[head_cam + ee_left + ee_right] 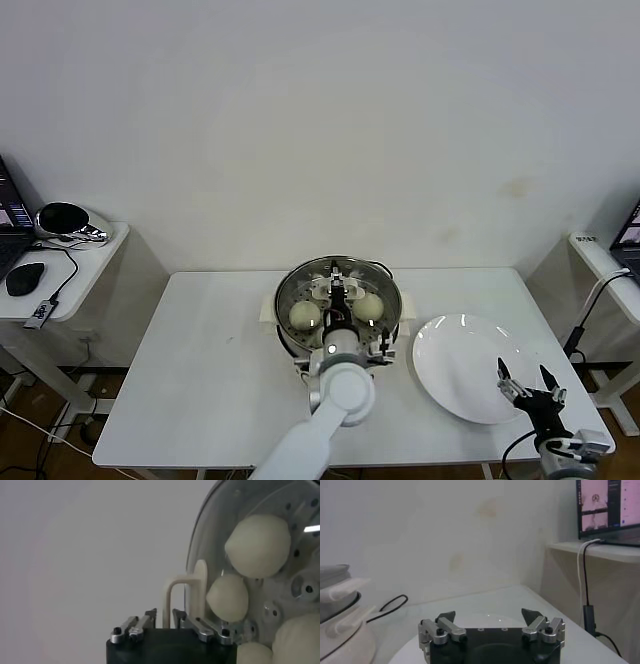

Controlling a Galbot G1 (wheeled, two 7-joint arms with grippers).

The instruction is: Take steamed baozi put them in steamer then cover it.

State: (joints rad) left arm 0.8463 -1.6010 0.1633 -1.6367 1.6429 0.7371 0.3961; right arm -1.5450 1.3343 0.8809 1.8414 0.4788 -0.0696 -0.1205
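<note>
The steamer (283,300) stands at the middle back of the white table, and the clear glass cover (338,268) lies on it. Through the glass I see steamed baozi (304,315) (369,306); in the left wrist view four show (258,545) (227,597) (300,640). My left gripper (339,300) (164,614) hovers over the cover's cream-white bar handle (172,587), open, its fingertips either side of one handle leg with a small gap on each side. My right gripper (524,378) (488,614) waits open and empty over the near edge of the plate.
A flat white plate (450,360) lies right of the steamer. The steamer's base and black cable (390,605) show in the right wrist view. Small side tables flank the table: a mouse (24,277) on the left one, a monitor (607,507) on the right one.
</note>
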